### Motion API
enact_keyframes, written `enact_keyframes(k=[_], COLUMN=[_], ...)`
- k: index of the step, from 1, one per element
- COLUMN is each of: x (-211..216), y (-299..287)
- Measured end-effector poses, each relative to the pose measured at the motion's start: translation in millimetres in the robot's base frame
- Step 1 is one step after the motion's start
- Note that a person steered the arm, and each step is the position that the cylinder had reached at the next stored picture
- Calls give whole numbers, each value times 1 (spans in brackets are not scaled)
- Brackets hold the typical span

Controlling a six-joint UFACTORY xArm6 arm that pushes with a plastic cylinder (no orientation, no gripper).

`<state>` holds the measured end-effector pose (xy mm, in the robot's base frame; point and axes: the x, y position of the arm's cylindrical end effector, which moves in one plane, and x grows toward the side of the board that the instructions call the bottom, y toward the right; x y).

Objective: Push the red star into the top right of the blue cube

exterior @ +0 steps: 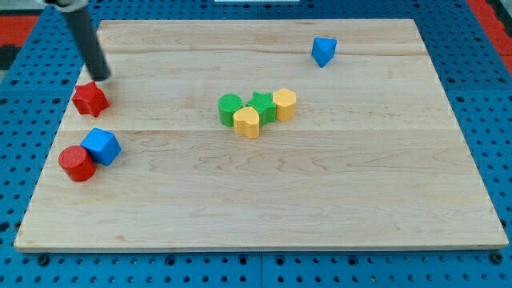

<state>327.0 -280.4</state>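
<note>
Board: a pale wooden table top (320,200) fills most of the view; it lies on a blue perforated base (16,200) that shows along every edge; the lower half, apart from the red cylinder and blue cube at the left, and the view's right side of the wood carry no blocks
Rod: dark and straight, it enters from the view's top left and slants down to the right; my tip (102,79) rests just above the red star, at its upper right, so close that I cannot tell whether they touch
Claw: the arm ends in the bare rod only; nothing spreads, presses together or pinches, and nothing is held
Middle cluster: four blocks packed together near the board's centre; green cylinder (230,107) at the view's left, yellow heart-like block (247,122) below it to the right, green star (262,105) in the middle, yellow hexagon-like block (285,103) at the view's right; each touches its neighbour
Blue cube: (102,146) near the view's left edge, below the red star and a little to its right; a narrow strip of wood lies between the two
Red cylinder: (77,163) pressed against the blue cube's lower left; close to the left edge
Red star: (90,98) near the left edge in the upper half; open wood to its right
Blue triangular block: (323,50) alone near the view's top, right of centre; well apart from everything
</note>
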Motion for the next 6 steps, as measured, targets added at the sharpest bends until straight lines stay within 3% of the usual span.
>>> enact_keyframes(k=[1,2,3,4,5,6], x=[40,65,53,68,110,94], y=[-3,65,71,104,99,138])
